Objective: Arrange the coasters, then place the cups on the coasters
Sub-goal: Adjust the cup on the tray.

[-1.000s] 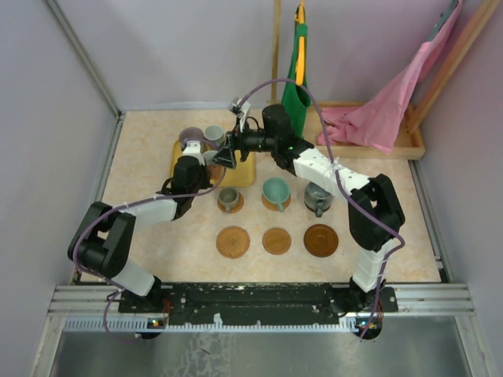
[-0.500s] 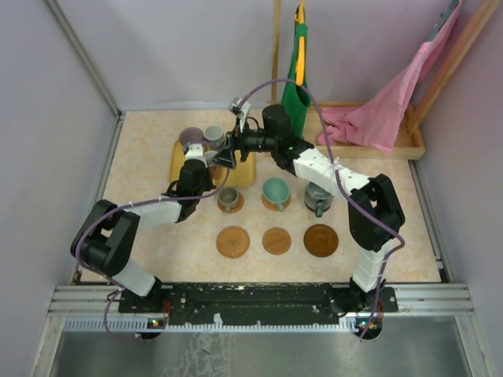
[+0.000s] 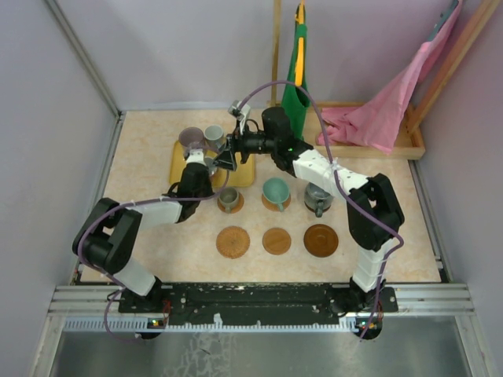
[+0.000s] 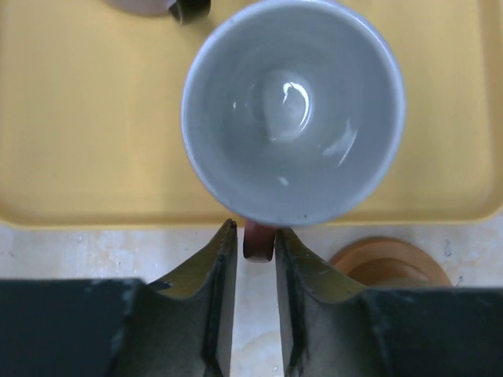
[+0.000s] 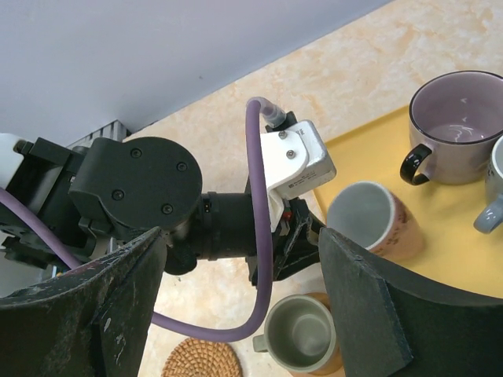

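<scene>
A reddish-brown cup [image 4: 293, 110] with a pale inside stands at the near edge of the yellow tray [image 4: 86, 118]. Its handle [image 4: 258, 242] lies between the fingers of my left gripper [image 4: 255, 229], which are open a sliver and just off it. My right gripper [image 5: 247, 302] hangs wide open above the left wrist [image 5: 228, 228] and holds nothing. A purple cup [image 3: 191, 139] and a grey cup [image 3: 214, 135] stand on the tray. A grey cup [image 3: 229, 198], a teal cup [image 3: 276, 191] and a dark grey cup [image 3: 317, 194] sit on the back coasters. Three front coasters [image 3: 233, 242] [image 3: 277, 240] [image 3: 321, 240] are bare.
A green bag [image 3: 296, 78] and a pink cloth [image 3: 377, 114] on a wooden tray [image 3: 413, 145] stand at the back right. Both arms meet over the yellow tray. Grey walls close the left and right sides.
My left gripper's fingers, shut a second ago, have parted slightly. The left arm's elbow has shifted a little to the right. The right arm has hardly moved.
</scene>
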`<state>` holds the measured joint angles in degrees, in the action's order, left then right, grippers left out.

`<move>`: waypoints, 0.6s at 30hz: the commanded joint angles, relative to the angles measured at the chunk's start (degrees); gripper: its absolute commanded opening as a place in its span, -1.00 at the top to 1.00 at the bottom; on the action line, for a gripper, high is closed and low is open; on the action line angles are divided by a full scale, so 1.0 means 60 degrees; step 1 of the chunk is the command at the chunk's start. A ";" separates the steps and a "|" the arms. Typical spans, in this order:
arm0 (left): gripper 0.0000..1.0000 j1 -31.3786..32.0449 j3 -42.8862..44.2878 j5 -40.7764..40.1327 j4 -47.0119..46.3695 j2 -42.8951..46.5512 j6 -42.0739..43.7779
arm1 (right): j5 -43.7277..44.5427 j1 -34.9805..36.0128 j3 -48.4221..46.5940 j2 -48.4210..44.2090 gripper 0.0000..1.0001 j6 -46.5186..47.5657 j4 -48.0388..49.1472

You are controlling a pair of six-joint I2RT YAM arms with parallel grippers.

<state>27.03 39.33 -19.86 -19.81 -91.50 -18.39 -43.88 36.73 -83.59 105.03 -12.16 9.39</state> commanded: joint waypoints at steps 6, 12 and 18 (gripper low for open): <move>0.29 0.0026 -0.0028 0.0160 0.0488 0.0173 -0.0083 | -0.0110 0.0053 -0.0213 0.0014 -0.55 0.0108 0.0429; 0.18 0.0030 0.0091 0.0194 0.0497 0.0236 -0.0035 | -0.0114 0.0046 -0.0240 0.0028 -0.55 0.0074 0.0427; 0.11 0.0022 0.0079 0.0146 0.0336 0.0100 0.0066 | -0.0109 0.0046 -0.0230 0.0020 -0.55 0.0093 0.0340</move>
<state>27.03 38.85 -19.18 -17.02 -91.48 -18.50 -43.88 36.73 -83.59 105.10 -12.19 9.37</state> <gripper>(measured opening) 0.444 0.777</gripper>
